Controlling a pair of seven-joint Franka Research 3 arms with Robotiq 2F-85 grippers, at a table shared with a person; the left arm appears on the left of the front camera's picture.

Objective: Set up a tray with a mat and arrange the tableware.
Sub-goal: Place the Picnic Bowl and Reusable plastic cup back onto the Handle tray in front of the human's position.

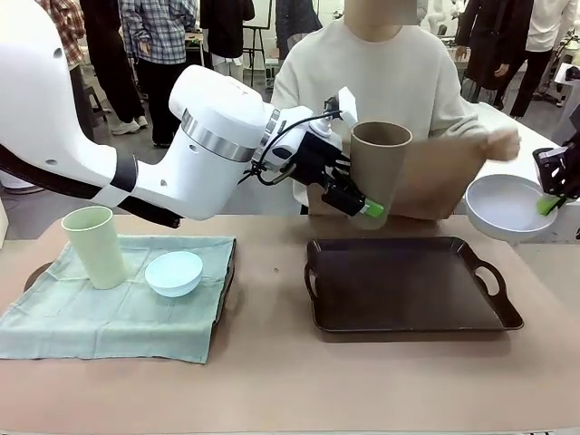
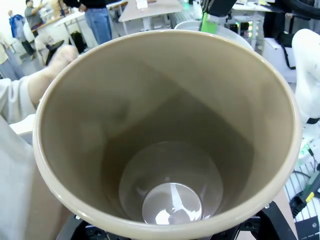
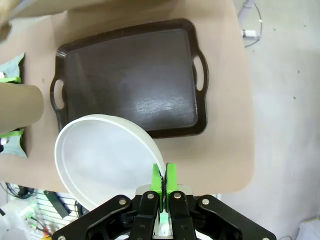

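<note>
Both arms hold tableware in the air above the table, so the chief hazard is a drop or a collision. The left gripper [image 1: 362, 201], centre of the front view, has its jaws set wide around the lower wall of a tall brown handleless tumbler [image 1: 381, 168], which leans slightly; because the grip sits low on a tapered wall, the tumbler could slip or tip further on the way down. The right gripper [image 3: 164, 179] pinches the thin rim of a whitish round bowl [image 3: 102, 157] with its jaws nearly together at the bottom centre of the right wrist view; a hold on a single edge point could let the bowl swing or slide out. A person's hand [image 1: 500, 143] sits close above that bowl at the upper right of the front view, and contact there is possible. The dark brown rectangular tray with cut-out handles [image 1: 408, 317], lower centre right, holds nothing and has no mat on it, so placing either piece now would, in my judgement, skip a step. At the lower left, a pale green cloth mat [image 1: 109, 322] covers a second tray, on which stand a pale green tumbler [image 1: 94, 245] and a light blue bowl [image 1: 174, 272], just beside each other. Both tumblers and both bowls appear empty.
</note>
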